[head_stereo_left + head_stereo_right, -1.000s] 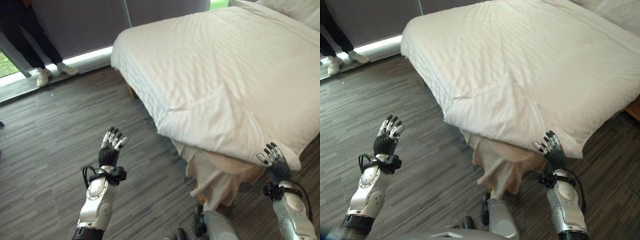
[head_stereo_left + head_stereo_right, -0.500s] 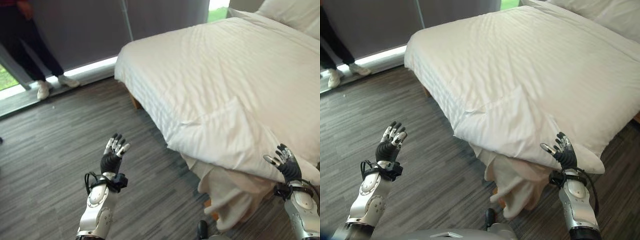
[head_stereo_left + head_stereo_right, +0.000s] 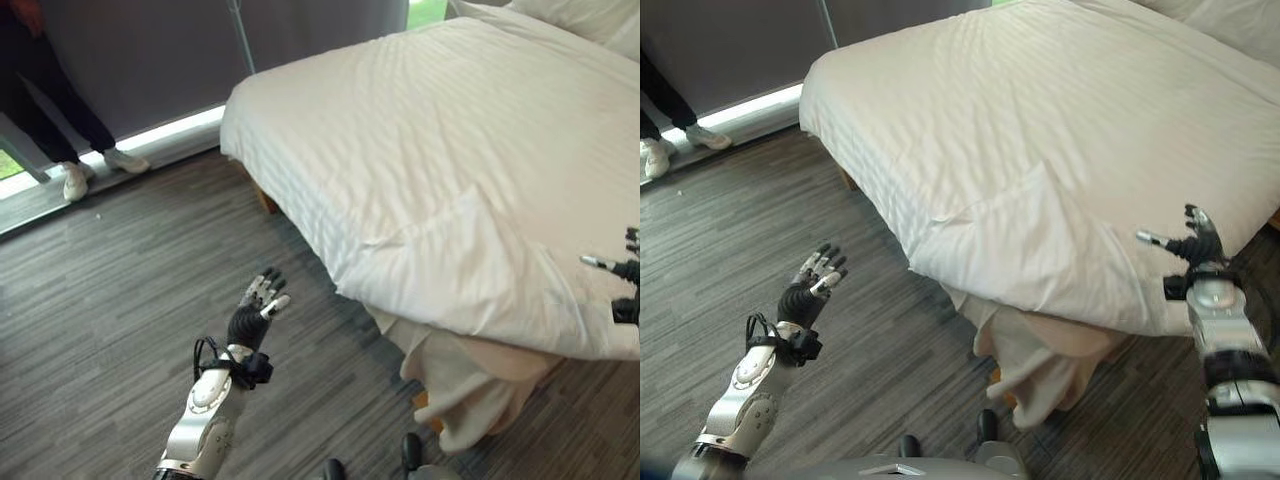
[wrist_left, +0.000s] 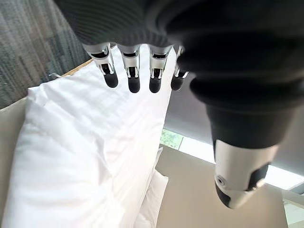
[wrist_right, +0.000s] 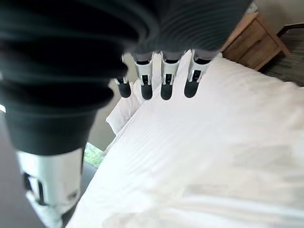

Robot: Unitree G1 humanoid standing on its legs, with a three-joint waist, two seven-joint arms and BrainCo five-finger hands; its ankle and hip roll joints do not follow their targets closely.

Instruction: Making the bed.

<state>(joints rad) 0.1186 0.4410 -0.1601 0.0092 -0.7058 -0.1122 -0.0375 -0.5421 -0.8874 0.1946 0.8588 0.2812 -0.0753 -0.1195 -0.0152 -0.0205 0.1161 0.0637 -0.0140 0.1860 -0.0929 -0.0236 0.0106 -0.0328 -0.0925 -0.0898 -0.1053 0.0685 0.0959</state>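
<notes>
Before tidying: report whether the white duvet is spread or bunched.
Spread flat over the bed, white striped duvet; its near corner overhangs rumpled beige sheet.

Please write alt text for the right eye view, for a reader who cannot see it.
A white duvet covers a bed, with a beige sheet hanging loose under its near corner. The robot's left hand is open above the grey floor; its right hand is open at the duvet's edge.
</notes>
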